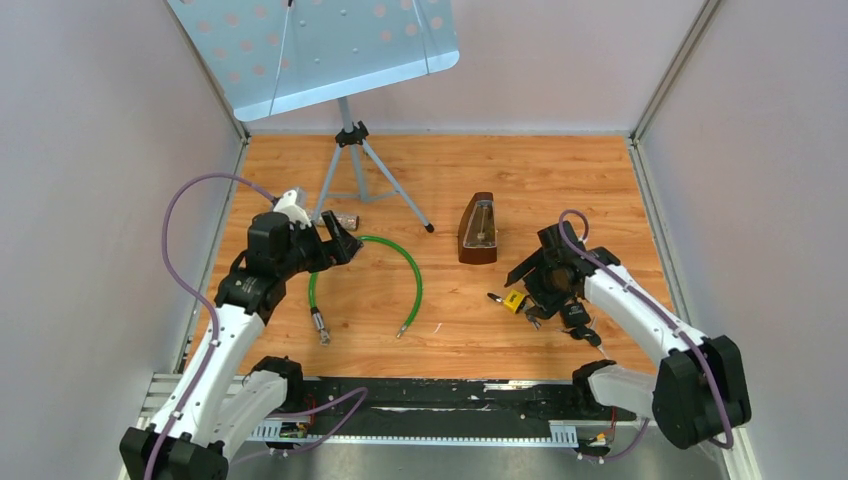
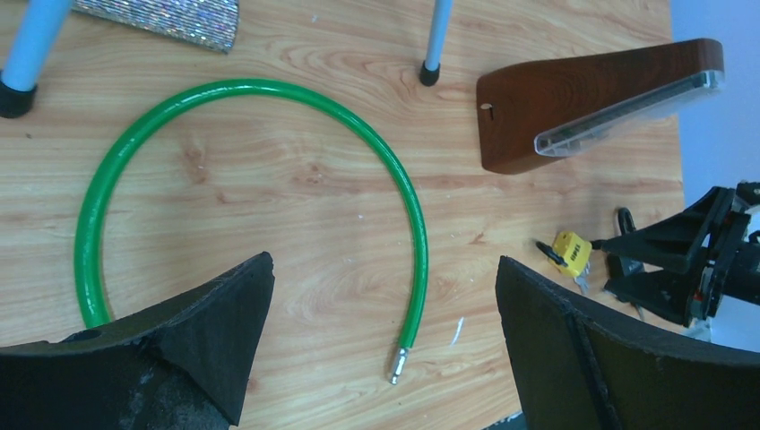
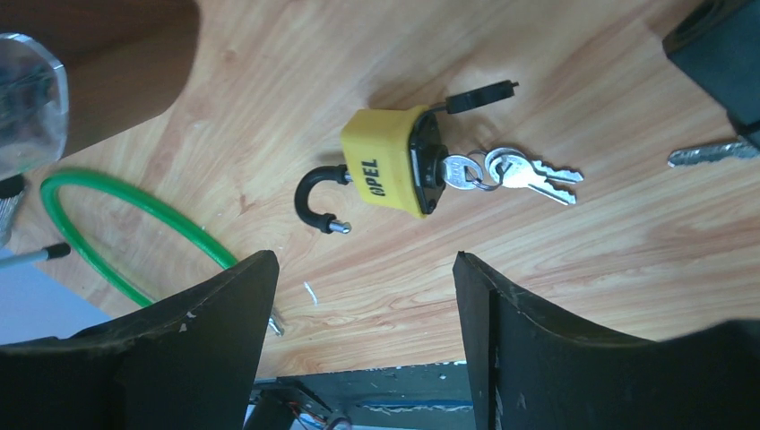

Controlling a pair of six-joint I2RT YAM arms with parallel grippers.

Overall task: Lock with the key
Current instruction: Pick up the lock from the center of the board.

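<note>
A yellow padlock (image 3: 387, 161) lies on the wooden table with its black shackle (image 3: 315, 199) swung open. A key (image 3: 462, 171) sits in its keyhole, with a ring of spare keys (image 3: 533, 175) attached. The padlock also shows in the top view (image 1: 513, 300) and the left wrist view (image 2: 572, 252). My right gripper (image 3: 363, 269) is open and empty, hovering just near of the padlock. A green cable (image 1: 385, 270) with metal ends curves on the table. My left gripper (image 2: 385, 269) is open and empty above the cable's curve.
A brown wooden metronome (image 1: 478, 229) lies behind the padlock. A music stand on a tripod (image 1: 350, 150) stands at the back left. A loose key (image 3: 708, 154) lies right of the padlock. A black fob (image 1: 577, 318) lies under the right arm.
</note>
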